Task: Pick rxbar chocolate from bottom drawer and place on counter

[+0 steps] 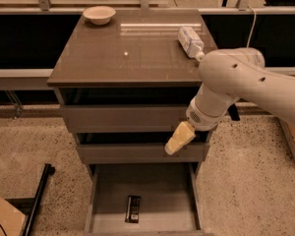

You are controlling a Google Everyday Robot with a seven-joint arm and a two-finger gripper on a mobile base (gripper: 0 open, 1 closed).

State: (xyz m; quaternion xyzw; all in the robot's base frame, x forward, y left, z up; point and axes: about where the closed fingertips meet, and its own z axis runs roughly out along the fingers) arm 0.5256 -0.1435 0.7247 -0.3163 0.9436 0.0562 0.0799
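Black-wrapped bar (132,209) lies flat in the open bottom drawer (108,191), ungrasped. Tool (179,137) hangs before the middle drawer (128,153), well above the bar; clenched or released, cannot tell. Pick-up and placing on tabletop (128,53) both outstanding.

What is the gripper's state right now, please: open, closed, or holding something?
Gripper: open or shut cannot be told. It hangs above the pulled-out bottom drawer, and the rxbar chocolate lies apart from it on the drawer floor.
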